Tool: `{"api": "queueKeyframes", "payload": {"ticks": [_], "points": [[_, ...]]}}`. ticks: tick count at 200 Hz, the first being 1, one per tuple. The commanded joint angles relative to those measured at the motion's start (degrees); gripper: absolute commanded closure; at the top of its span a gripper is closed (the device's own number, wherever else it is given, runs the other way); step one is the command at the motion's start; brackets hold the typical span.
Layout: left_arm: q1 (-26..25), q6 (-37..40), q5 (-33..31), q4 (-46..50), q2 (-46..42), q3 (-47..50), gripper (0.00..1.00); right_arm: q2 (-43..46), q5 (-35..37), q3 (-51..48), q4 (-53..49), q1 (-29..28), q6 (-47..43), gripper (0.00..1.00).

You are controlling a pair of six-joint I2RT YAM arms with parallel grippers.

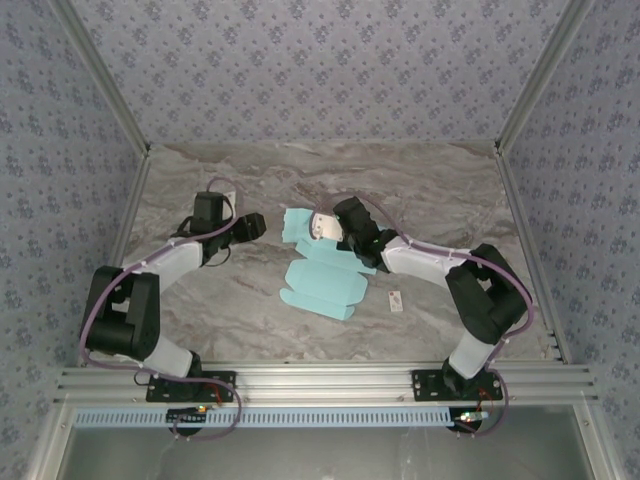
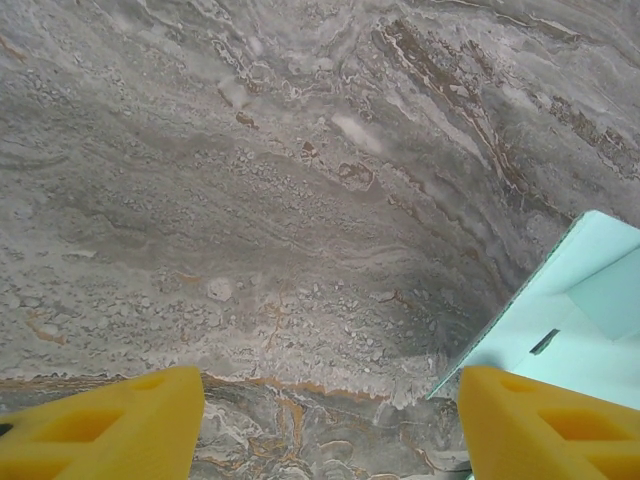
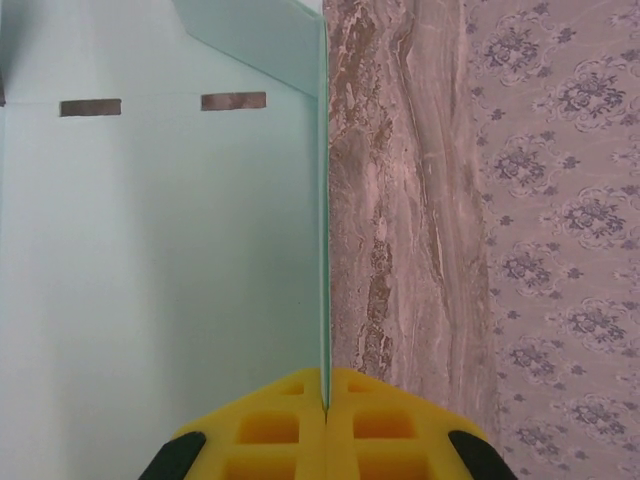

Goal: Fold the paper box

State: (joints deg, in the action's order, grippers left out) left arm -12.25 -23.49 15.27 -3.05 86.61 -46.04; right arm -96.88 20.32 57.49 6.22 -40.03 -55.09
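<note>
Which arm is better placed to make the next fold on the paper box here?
Probably right. The right arm has its jaws shut on an edge of the paper box, so it can likely fold at once; the left arm has open jaws over the table beside it.

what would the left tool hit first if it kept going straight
Likely the paper box, whose edge lies just ahead of one finger; between the fingers is bare marble table. Depth unclear.

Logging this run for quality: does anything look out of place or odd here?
Only a tiny white tag lying loose on the table, right of the paper box and apart from it. No tear or spill shows.
</note>
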Motion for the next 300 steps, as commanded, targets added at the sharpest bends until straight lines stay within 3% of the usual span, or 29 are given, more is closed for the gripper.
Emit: {"api": "queueKeyframes", "payload": {"ticks": [1,49,142,232,300], "points": [[0.2,-0.5,1.5,-1.3,0.5,-1.7,0.32,1.3,2.3,0.4,2.2,-0.3,-1.2,0.95],[0.2,-0.7,1.5,-1.3,-0.1,-1.4,0.32,3.7,3.2,0.8,4.4,0.0,-0.8,0.95],[0.2,-1.3,2.0,-2.1,0.0,-0.6,0.32,3.0,10.0,-8.1,20.9,-4.0,-9.8,0.95],[0.2,-0.9,2.2,-3.2,-0.1,-0.2,0.32,1.7,14.6,-14.4,26.0,-9.7,-8.6,0.95],[0.4,-1.0,-0.1,-3.8,2.9,-2.3,0.33,1.5,15.5,-17.3,29.5,-10.9,-10.1,0.94]]}}
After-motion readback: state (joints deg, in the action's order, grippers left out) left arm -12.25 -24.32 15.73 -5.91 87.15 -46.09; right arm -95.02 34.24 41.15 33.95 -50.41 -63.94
